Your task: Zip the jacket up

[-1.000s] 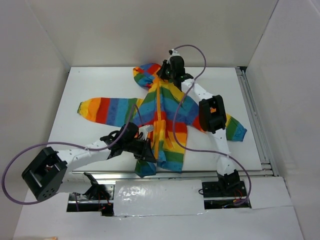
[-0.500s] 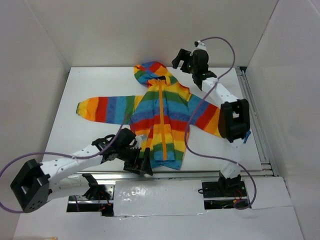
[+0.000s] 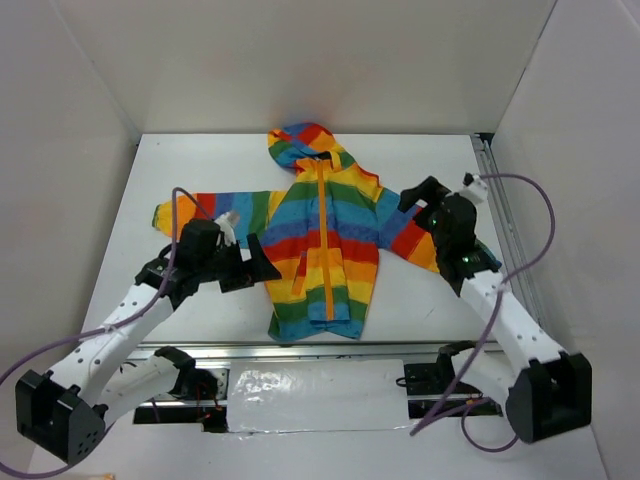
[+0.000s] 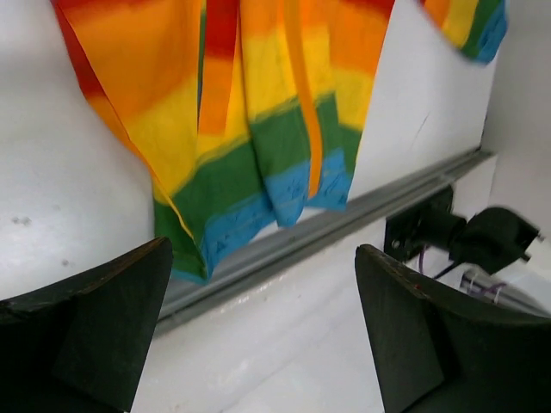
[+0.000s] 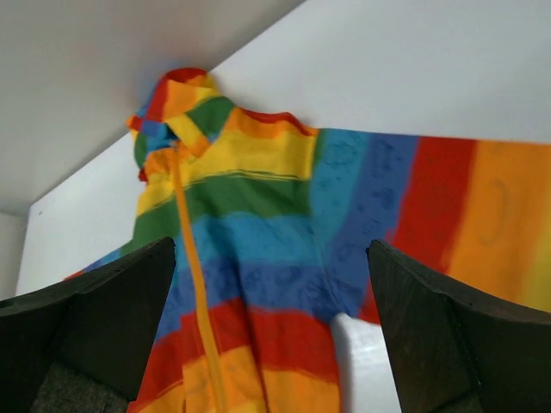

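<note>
Top external view: we see the jacket (image 3: 325,240) lying flat and front side up on the white table (image 3: 200,160).
Jacket layout: the hood (image 3: 300,140) points to the far wall, the hem faces the arm bases, and both sleeves are spread out sideways from the body.
Zipper: the orange zipper (image 3: 322,235) runs down the middle of the jacket from collar to hem, and as far as we can tell the two front halves meet along all of it.
Left gripper: the left gripper (image 3: 262,262) sits just beside the jacket body on the left arm's side, below that sleeve. Its jaws are spread wide and we see nothing between them.
Left wrist view: between the dark fingers (image 4: 95,318) we look at the blue-trimmed hem, with a grey rail (image 4: 344,215) just past it.
Right gripper: the right gripper (image 3: 420,198) is at the jacket's other sleeve, near where it joins the body. It is fully spread and holds nothing. It does not touch the cloth.
Right wrist view: its fingers (image 5: 430,327) frame the hood, the zipper's upper part and the near sleeve, all lying apart from them.
</note>
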You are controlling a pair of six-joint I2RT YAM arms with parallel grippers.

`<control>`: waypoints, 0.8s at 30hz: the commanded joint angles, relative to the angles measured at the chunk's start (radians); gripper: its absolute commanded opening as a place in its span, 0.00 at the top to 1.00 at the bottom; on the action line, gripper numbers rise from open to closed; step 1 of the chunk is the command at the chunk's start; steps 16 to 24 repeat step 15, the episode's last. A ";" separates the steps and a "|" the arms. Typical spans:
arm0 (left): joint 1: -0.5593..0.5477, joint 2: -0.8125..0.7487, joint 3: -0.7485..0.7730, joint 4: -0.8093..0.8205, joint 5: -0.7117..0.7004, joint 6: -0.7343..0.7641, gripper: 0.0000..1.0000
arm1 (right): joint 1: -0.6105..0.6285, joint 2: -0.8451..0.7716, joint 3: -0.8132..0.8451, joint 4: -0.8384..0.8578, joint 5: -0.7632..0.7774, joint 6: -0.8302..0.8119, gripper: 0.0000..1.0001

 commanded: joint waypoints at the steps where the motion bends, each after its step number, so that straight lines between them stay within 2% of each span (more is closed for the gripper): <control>1: 0.046 -0.044 0.049 0.007 -0.060 0.039 0.01 | 0.018 -0.166 -0.054 -0.144 0.196 0.044 0.00; 6: 0.100 -0.072 0.029 0.020 -0.064 0.054 0.01 | 0.015 -0.347 -0.122 -0.270 0.336 0.051 0.00; 14: 0.129 -0.021 0.035 0.024 -0.030 0.074 0.01 | 0.014 -0.522 -0.177 -0.289 0.338 0.036 0.00; 24: 0.129 -0.020 0.034 0.024 -0.036 0.072 0.01 | 0.017 -0.536 -0.183 -0.288 0.339 0.036 0.00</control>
